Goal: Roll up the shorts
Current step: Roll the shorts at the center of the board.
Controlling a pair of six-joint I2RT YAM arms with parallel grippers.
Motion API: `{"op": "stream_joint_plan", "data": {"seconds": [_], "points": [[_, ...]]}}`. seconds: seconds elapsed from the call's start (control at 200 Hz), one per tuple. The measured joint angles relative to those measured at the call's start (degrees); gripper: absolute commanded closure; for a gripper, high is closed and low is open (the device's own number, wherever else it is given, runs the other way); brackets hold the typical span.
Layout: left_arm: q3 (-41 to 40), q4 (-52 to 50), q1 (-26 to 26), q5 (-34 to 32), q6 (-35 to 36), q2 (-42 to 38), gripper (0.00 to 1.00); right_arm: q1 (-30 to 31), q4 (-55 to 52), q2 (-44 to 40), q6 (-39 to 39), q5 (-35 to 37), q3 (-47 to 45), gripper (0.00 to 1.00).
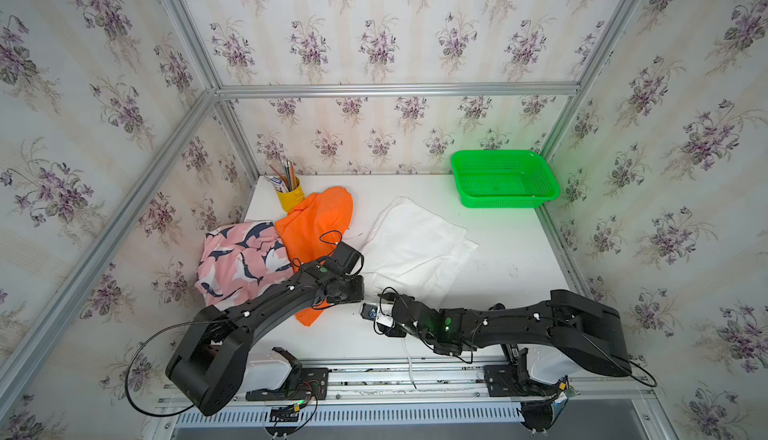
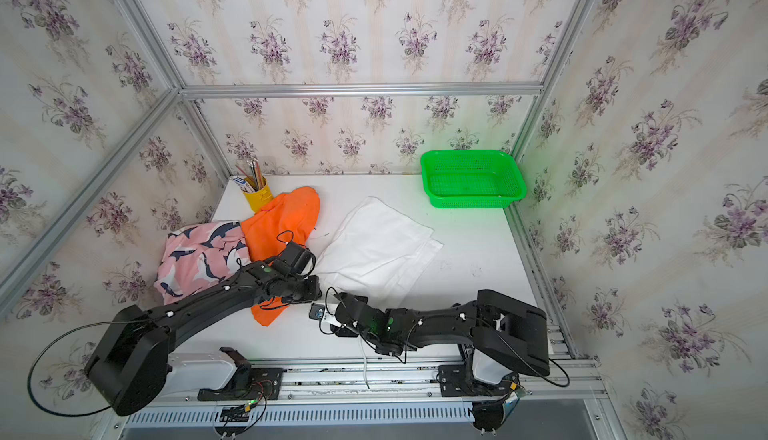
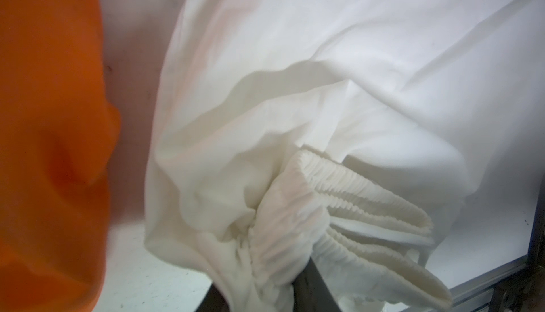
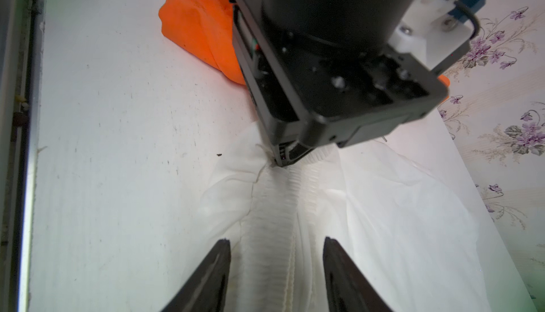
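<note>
So there are 3 pairs on the tabletop (image 1: 511, 251), reading the top views like a clock with 12 at the back wall. The white shorts (image 1: 415, 242) sit around the center, mostly flat and not rolled at all, with a loose fold across them. The orange shorts (image 1: 316, 222) are crumpled at about 10 o'clock, just beside the white pair. The pink shark-print shorts (image 1: 237, 263) are bunched at 9 o'clock and hang partly over the tabletop's edge, touching the orange ones.

The left gripper (image 3: 264, 290) is clamped narrow on the elastic waistband (image 3: 339, 183) of the white shorts, at the garment's 7 o'clock corner. The ribbed band is bunched up and lifted a bit where it's pinched.

The right gripper (image 4: 275, 241) is just beside it, at roughly 6 o'clock on the tabletop. Its 2 fingers (image 4: 218, 266) stand moderately wide, straddling the same waistband with the cloth between them. I can't tell if the pads actually touch the fabric.

A green basket (image 1: 498, 202) sits in the corner at 1 o'clock, well apart from the shorts. A yellow cup (image 1: 291, 199) of pencils stands at 11 o'clock, with the orange shorts up against it.
</note>
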Motion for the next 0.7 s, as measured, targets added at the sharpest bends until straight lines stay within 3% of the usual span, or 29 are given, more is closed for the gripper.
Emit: {"op": "stream_joint_plan", "data": {"seconds": [0.405, 0.7], "points": [[0.0, -0.4, 0.0, 0.0, 0.0, -0.7, 0.72, 0.3, 0.0, 0.5, -1.9, 0.6, 0.1, 0.45], [0.0, -0.4, 0.0, 0.0, 0.0, -0.8, 0.72, 0.8, 0.1, 0.2, -4.5, 1.7, -0.8, 0.4]]}}
